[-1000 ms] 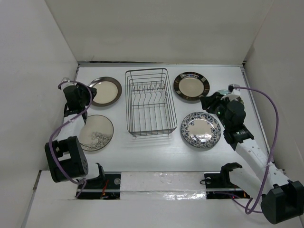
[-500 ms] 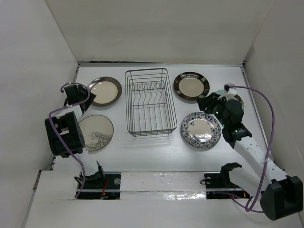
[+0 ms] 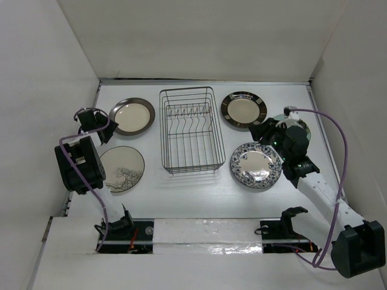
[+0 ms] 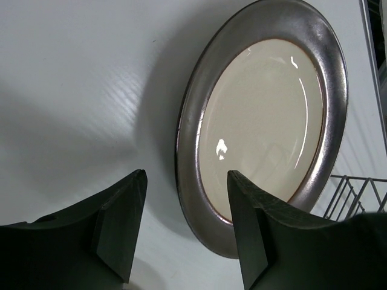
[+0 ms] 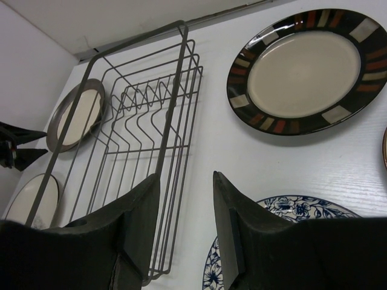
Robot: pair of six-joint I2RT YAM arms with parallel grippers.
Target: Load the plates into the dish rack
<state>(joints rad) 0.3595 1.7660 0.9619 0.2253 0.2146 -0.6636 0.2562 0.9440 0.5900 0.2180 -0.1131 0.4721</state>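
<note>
The silvery dark-rimmed plate [image 4: 266,121] lies flat on the table [image 3: 199,187] just left of the dish rack [image 3: 162,130], its rim just ahead of the left gripper [image 4: 185,181], whose fingers are spread and empty. A clean lift likely needs one finger slid under that rim and the other closing on top. The right gripper [image 5: 184,181], also spread, hovers by the blue-and-white floral plate [image 3: 255,164].

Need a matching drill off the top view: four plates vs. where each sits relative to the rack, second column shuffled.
Things:
1. silver-rimmed plate
2. black-rimmed plate
3. blue floral plate
4. grey plate

Place beside the dish rack, top view:
A. right side, near end
B. left side, far end
C. left side, near end
D. right side, far end

Pairs: 1-B, 2-D, 3-A, 4-C
</note>
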